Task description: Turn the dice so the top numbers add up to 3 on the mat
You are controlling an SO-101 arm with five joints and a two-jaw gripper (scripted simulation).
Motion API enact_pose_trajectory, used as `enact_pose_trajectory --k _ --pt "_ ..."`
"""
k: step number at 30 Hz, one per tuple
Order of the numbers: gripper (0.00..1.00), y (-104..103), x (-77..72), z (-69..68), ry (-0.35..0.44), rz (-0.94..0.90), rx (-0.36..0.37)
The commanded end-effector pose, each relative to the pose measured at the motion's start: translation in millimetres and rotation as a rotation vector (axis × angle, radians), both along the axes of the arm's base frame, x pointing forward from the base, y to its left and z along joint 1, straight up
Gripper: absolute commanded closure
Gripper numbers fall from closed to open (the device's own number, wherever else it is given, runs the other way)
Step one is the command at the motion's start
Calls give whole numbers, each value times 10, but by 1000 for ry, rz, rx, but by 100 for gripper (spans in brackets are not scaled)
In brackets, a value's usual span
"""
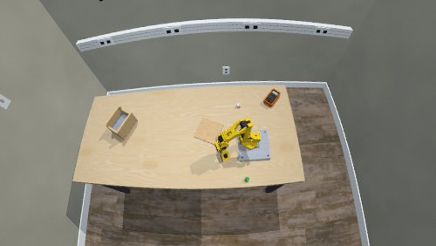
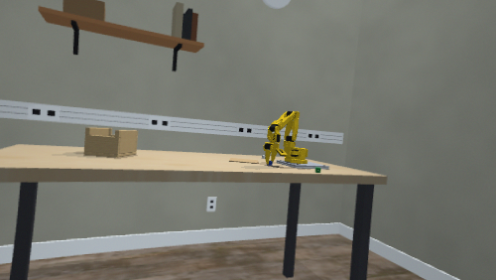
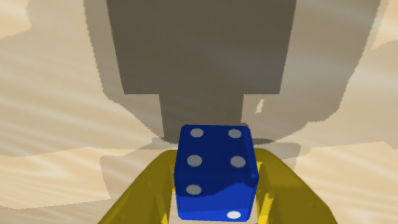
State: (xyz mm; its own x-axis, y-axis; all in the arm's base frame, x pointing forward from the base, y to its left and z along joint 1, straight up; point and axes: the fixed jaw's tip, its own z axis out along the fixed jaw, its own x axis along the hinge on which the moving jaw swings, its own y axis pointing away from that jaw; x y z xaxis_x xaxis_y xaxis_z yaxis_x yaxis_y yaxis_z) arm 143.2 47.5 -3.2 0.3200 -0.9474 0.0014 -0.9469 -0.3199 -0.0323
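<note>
My gripper (image 3: 215, 200) is shut on a blue die (image 3: 216, 170), held between the yellow fingers just above the table. In the wrist view the die's face with several white pips faces the camera. In the overhead view the gripper (image 1: 225, 155) hangs in front of the tan mat (image 1: 209, 130), off its near edge. A white die (image 1: 238, 105) lies on the table behind the mat. A green die (image 1: 247, 179) lies near the table's front edge and also shows in the side view (image 2: 317, 170). Both are off the mat.
The arm's grey base plate (image 1: 255, 146) sits right of the gripper. An orange multimeter (image 1: 272, 97) lies at the back right. An open cardboard box (image 1: 121, 122) stands at the far left.
</note>
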Motion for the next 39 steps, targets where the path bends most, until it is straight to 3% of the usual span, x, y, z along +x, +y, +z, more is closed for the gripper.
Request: enact_pose_trajectory --k 1,8,17,28,39 --pt "100 -22 -39 -41 21 -4 -6" --pt "99 -22 -39 -41 21 -4 -6" --pt "90 -22 -39 -41 21 -4 -6" --pt "88 -22 -39 -41 21 -4 -6" --pt "80 -22 -39 -41 21 -4 -6"
